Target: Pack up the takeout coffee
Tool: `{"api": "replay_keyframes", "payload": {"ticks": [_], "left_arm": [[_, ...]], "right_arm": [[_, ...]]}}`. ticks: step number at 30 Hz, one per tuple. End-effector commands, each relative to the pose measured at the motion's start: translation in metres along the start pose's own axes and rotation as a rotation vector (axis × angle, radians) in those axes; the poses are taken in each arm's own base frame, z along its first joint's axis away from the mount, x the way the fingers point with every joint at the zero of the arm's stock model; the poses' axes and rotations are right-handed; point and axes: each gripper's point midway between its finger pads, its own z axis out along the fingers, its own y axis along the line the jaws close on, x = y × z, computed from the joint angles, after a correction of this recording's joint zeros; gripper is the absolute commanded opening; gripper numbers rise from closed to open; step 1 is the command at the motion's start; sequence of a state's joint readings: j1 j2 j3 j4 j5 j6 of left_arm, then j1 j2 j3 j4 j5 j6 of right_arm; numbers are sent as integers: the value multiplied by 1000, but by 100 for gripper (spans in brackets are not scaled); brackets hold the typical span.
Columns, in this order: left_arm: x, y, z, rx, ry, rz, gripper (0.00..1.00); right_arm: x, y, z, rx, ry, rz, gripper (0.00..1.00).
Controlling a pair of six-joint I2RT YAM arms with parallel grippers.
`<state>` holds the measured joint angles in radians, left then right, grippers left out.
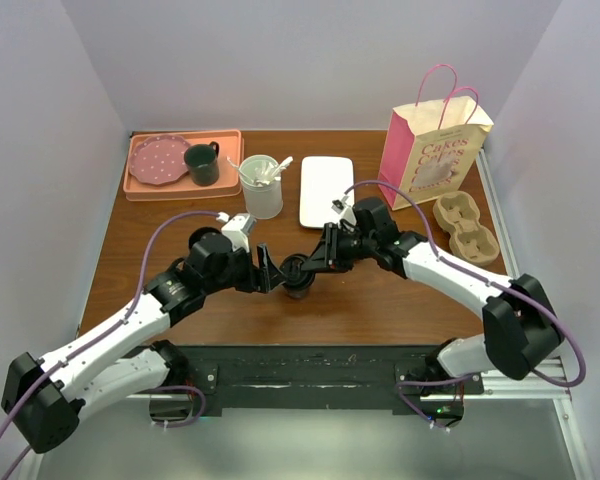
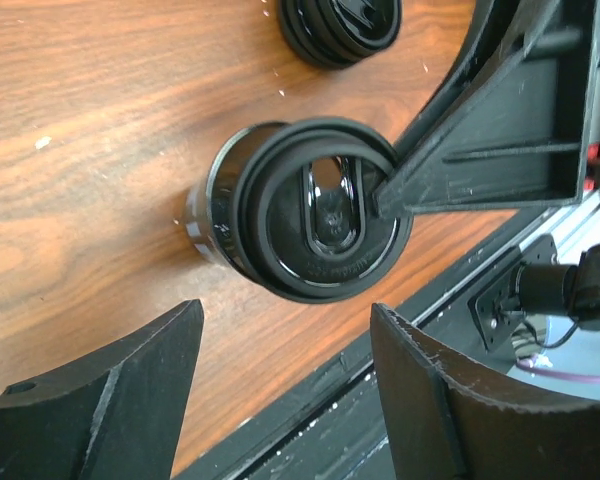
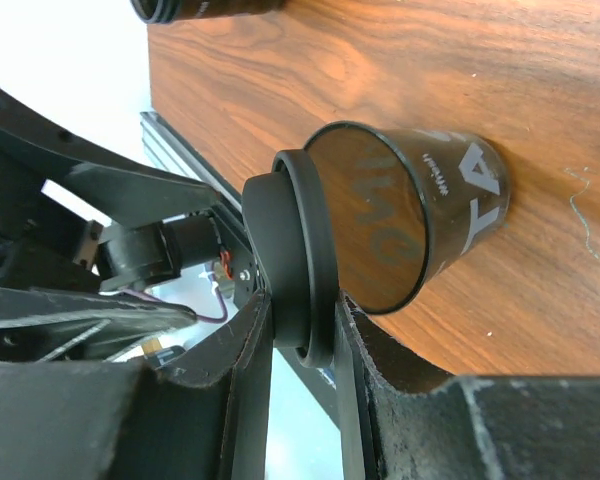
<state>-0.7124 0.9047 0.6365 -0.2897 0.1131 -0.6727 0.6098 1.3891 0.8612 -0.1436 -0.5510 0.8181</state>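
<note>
Black lid (image 3: 290, 250) pinched by right end effector (image 3: 302, 345) (arm (image 1: 450, 272) extended inward).

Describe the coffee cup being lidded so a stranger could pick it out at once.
On the brown wooden table, look to its near middle. There stands a black takeout cup with white lettering, the right pincer holding a black plastic lid at its rim. The dark green mug and clear tumbler sit farther back.
</note>
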Motion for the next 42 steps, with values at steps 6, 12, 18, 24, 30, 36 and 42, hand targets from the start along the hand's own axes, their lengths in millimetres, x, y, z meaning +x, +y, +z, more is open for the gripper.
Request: {"api": "replay_keyframes", "payload": {"ticks": [6,12,18,24,30,36,42], "left_arm": [[-4,13,7,35,5,-51,68],[-1,23,14,20,33,-57,65],[-1,26,21,17,53,-51,63],[-3,26,24,25,60,-39,61],[-2,21,26,55,67,-40,60],[-2,16,26,81,66,-41,58],[-4,14,27,90,66,-36,58]], "right_arm": [[-15,24,5,-77,7,-73,27],[-13,19,10,-72,25,-62,27],[-10,15,12,-64,34,-57,28],[-10,14,11,-62,37,-58,29],[-7,10,9,-51,42,-57,30],[-11,12,6,-61,35,-59,29],[-14,13,1,-70,26,-58,29]]}}
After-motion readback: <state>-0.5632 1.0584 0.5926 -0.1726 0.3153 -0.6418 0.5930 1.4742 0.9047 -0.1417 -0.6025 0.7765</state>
